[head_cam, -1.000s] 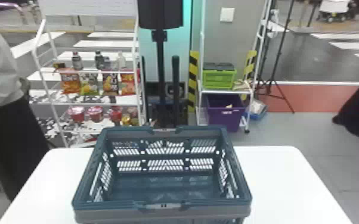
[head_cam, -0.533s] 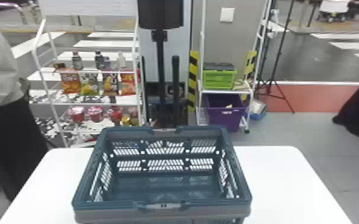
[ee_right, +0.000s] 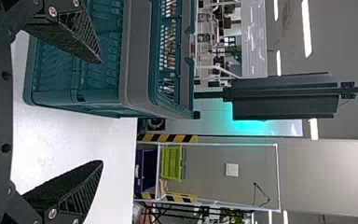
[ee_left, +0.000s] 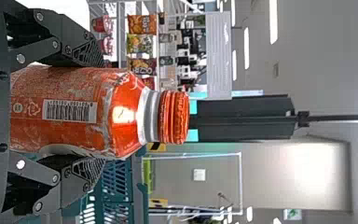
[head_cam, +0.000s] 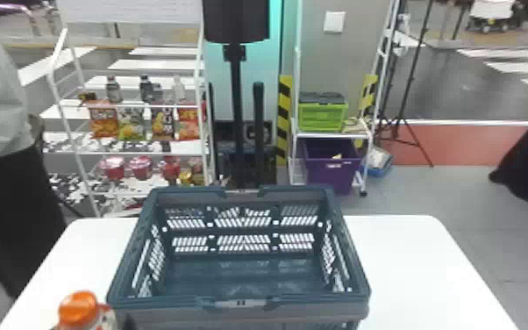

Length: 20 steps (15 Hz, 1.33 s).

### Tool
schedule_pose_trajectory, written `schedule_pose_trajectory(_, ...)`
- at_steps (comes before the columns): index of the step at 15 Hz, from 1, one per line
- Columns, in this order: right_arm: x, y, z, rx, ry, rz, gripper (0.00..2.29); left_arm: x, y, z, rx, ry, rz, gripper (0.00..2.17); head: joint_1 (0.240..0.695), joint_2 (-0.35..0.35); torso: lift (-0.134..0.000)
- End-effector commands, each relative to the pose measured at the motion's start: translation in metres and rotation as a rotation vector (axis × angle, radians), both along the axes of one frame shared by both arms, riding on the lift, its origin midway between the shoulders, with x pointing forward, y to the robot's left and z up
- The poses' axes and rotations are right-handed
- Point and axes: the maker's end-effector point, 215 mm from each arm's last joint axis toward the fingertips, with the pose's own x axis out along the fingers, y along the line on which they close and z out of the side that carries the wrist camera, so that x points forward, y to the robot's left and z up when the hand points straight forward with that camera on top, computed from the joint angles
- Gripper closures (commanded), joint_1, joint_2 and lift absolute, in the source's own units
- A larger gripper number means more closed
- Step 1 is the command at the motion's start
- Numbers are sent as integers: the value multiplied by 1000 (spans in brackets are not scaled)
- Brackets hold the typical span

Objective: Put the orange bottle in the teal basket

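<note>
"Where is the orange bottle now, please?"

"I have it in my left gripper. In the head view I see its cap near the left corner of the teal basket, on the side closest to me. It is outside the opening."

"And how does the left gripper hold it?"

"In the left wrist view, the two fingers are closed around the bottle, one on each side of its body. The shoulder and the orange cap are past the fingertips. The bottle stands upright in the room."

"Does it touch the basket?"

"This I cannot tell from my views."

"What about your right gripper?"

"Its fingers are wide apart. It is near the basket, at the right side of it. In the right wrist view I see the basket and the white table beyond the fingers."
</note>
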Motion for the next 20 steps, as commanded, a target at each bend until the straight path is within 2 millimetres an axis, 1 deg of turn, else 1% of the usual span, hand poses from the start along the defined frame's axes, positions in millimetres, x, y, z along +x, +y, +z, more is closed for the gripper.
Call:
schedule_pose_trajectory(1,1,-1,-1,0,1,-4,127,31,29,4,50,104,-8,529,499,0,0)
schedule_pose_trajectory(2,1,-2,-6,-2,11,-7,127,44,36,2,54,149,-21,529,499,0,0)
schedule_pose_trajectory(3,2,-3,-8,-3,15,-11,127,59,42,5,53,176,-27,529,499,0,0)
schedule_pose_trajectory(4,3,-4,-10,-2,19,-18,127,74,43,10,66,194,-44,529,499,0,0)
schedule_pose_trajectory(5,3,-5,-10,-2,19,-21,127,87,47,11,80,218,-46,529,499,0,0)
schedule_pose_trajectory(6,3,-5,-12,-1,25,-25,127,102,47,11,107,259,-74,525,499,0,0)
schedule_pose_trajectory(7,3,-7,-15,-2,33,-31,127,116,38,8,106,276,-105,525,499,0,0)
schedule_pose_trajectory(8,4,-7,-17,-1,41,-40,127,135,25,11,125,267,-160,525,499,0,0)
schedule_pose_trajectory(10,4,-8,-22,-9,58,-53,127,170,5,10,165,273,-244,525,499,0,0)
schedule_pose_trajectory(12,5,-8,-29,-17,78,-60,127,203,-31,1,200,298,-365,525,499,0,0)
schedule_pose_trajectory(13,5,-9,-32,-19,82,-64,127,215,-46,-5,228,318,-418,525,499,0,0)
schedule_pose_trajectory(14,5,-10,-34,-19,86,-71,127,226,-66,-16,260,353,-495,525,499,0,0)
schedule_pose_trajectory(15,4,-11,-37,-21,92,-74,127,236,-80,-28,292,390,-556,525,499,0,0)
schedule_pose_trajectory(16,4,-15,-40,-23,96,-82,127,243,-99,-46,334,438,-619,525,499,0,0)
schedule_pose_trajectory(17,4,-16,-43,-23,100,-88,127,247,-109,-65,380,488,-666,525,499,0,0)
schedule_pose_trajectory(18,4,-18,-44,-23,101,-94,127,251,-124,-81,413,523,-719,525,499,0,0)
schedule_pose_trajectory(19,3,-20,-46,-23,106,-99,127,254,-133,-95,432,552,-753,525,499,0,0)
schedule_pose_trajectory(20,3,-22,-48,-23,105,-104,127,255,-147,-111,450,569,-794,525,499,0,0)
